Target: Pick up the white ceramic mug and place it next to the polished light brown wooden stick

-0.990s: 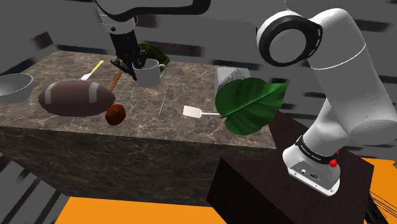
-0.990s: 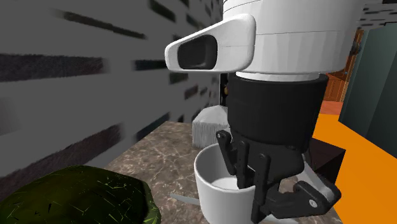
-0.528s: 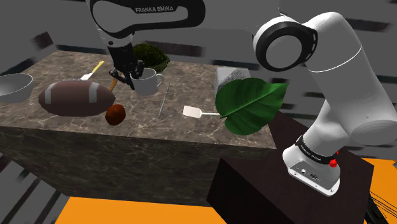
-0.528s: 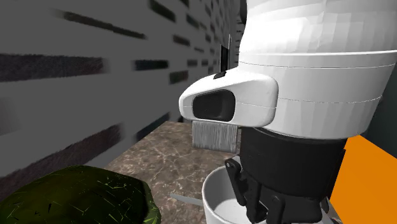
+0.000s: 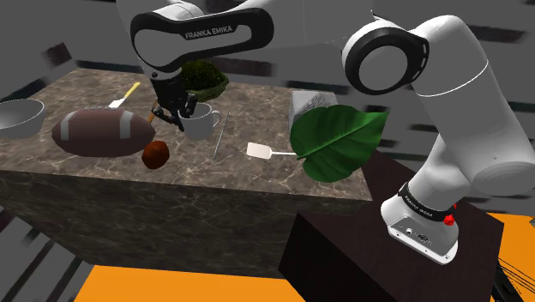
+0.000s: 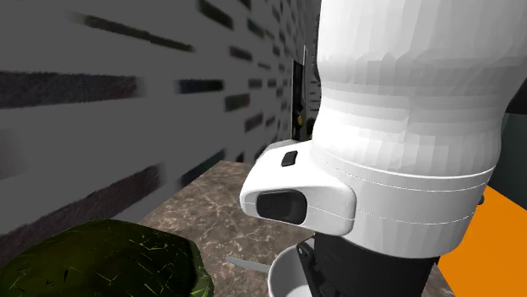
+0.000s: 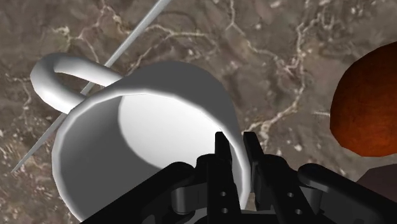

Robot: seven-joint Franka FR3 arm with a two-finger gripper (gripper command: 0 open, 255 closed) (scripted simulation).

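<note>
White mug (image 5: 202, 124) with a loop handle sits toward the far side of the brown veined stone counter (image 5: 257, 184), mouth up, handle turned to the shoulder view's right. The all-black gripper (image 5: 178, 114) comes down on the mug's left rim in that view and is clenched on it. In the wrist view one finger (image 7: 222, 158) stands inside the cup and the other outside, pinching the wall between them. Whether the mug's base touches the stone I cannot tell.

Just left of the gripper in the shoulder view, a short stretch of the light brown wooden stick (image 5: 154, 110) shows, close to the mug. Nearer and further left lies a brown football with white stripes (image 5: 101, 131). A reddish-brown ball (image 5: 155, 154) rests at the football's right end, near the mug.

A thin grey rod (image 5: 221, 137) lies just right of the mug, and in the wrist view it runs behind the handle. Further right on the counter are a white flat spatula (image 5: 261, 151), a large green leaf (image 5: 336, 137) and a grey box (image 5: 307, 103). A grey metal bowl (image 5: 19, 116) sits at the counter's left edge. A dark green mossy clump (image 5: 204, 77) stands on the far side, behind the mug.

In the second exterior view the white arm (image 6: 405, 126) looms close, with the mug's rim just below it and the clump at the lower left.
</note>
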